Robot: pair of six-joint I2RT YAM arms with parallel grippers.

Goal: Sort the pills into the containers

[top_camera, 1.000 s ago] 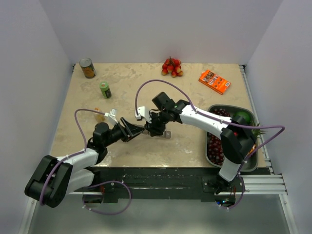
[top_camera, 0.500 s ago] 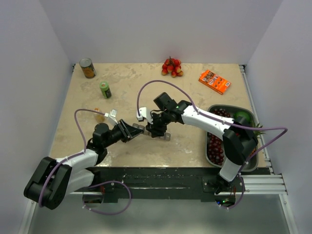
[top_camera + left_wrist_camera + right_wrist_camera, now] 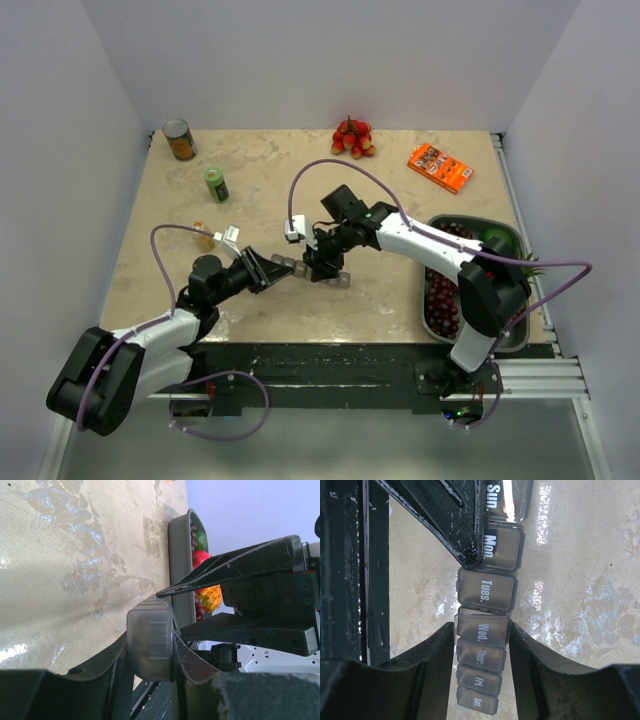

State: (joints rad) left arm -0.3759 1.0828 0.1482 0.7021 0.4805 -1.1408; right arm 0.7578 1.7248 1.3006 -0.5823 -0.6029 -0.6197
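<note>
What you can't see
The left gripper's (image 3: 282,268) finger (image 3: 455,525) covers part of the pill box's (image 3: 485,591) Sun. and Mon. lids.

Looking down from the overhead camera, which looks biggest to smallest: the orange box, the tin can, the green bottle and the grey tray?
1. grey tray
2. orange box
3. tin can
4. green bottle
</note>
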